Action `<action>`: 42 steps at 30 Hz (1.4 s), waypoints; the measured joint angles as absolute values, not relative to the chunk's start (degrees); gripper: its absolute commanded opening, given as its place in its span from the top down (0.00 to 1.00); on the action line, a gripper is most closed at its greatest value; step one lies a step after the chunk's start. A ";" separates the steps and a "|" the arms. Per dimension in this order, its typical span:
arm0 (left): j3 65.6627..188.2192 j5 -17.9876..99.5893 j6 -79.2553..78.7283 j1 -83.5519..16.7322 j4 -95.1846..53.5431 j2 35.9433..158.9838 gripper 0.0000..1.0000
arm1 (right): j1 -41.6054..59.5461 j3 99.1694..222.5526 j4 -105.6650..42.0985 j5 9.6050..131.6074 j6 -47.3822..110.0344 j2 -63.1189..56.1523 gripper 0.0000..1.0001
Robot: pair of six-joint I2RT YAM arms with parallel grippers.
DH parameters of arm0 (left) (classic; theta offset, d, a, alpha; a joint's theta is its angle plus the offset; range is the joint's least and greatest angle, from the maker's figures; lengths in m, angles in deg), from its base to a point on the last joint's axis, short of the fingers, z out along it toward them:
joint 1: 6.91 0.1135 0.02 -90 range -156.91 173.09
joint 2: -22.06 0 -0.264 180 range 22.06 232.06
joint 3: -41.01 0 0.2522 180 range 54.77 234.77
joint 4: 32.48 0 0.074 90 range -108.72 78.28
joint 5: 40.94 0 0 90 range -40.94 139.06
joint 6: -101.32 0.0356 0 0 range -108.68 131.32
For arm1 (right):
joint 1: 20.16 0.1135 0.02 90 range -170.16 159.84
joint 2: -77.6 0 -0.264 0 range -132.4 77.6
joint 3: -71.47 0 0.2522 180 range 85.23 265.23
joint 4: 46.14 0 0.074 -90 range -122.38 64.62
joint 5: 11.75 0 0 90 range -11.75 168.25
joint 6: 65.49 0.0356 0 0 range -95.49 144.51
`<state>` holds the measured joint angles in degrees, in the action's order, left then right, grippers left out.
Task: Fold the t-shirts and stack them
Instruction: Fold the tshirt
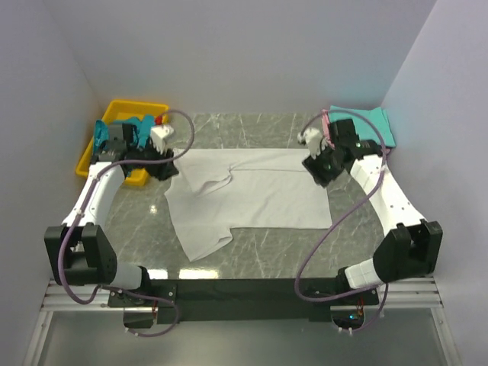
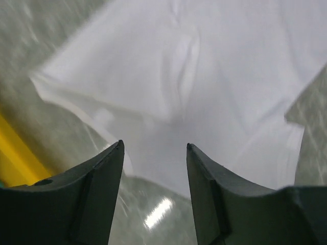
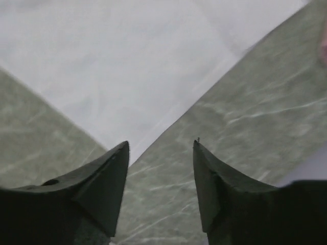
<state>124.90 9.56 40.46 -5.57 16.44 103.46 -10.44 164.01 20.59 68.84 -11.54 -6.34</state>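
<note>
A white t-shirt [image 1: 252, 194] lies spread on the marble table, one sleeve pointing toward the near left. My left gripper [image 1: 165, 169] is open and empty above the shirt's left edge; the left wrist view shows white cloth [image 2: 204, 76] beyond its fingers [image 2: 104, 173]. My right gripper [image 1: 318, 171] is open and empty above the shirt's near right corner; the right wrist view shows that corner [image 3: 127, 66] and bare marble between its fingers [image 3: 110, 173]. A folded teal t-shirt [image 1: 372, 124] lies at the far right. A teal cloth [image 1: 122, 130] sits in the tray.
A yellow plastic tray [image 1: 133, 110] stands at the far left corner, partly behind my left arm; its edge shows in the left wrist view [image 2: 15, 158]. White walls close in the table on three sides. Purple cables loop from both arms.
</note>
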 measured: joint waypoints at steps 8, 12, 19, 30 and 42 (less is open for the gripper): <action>104.24 10.26 53.82 -3.23 26.84 96.53 0.43 | -8.34 136.71 19.43 70.30 -17.29 0.30 0.50; 102.47 10.65 56.48 -3.25 27.08 93.61 0.43 | -6.49 130.74 16.68 72.14 -18.82 4.63 0.51; 99.59 12.35 59.15 -3.25 25.20 93.69 0.41 | -5.70 124.82 10.54 75.90 -20.42 5.92 0.50; 96.84 14.60 66.34 -4.87 23.59 94.35 0.45 | -3.14 120.60 1.14 82.13 -21.90 1.39 1.00; 88.11 19.46 68.48 -15.64 13.01 93.91 0.47 | -3.12 120.86 1.27 82.67 -21.81 1.28 1.00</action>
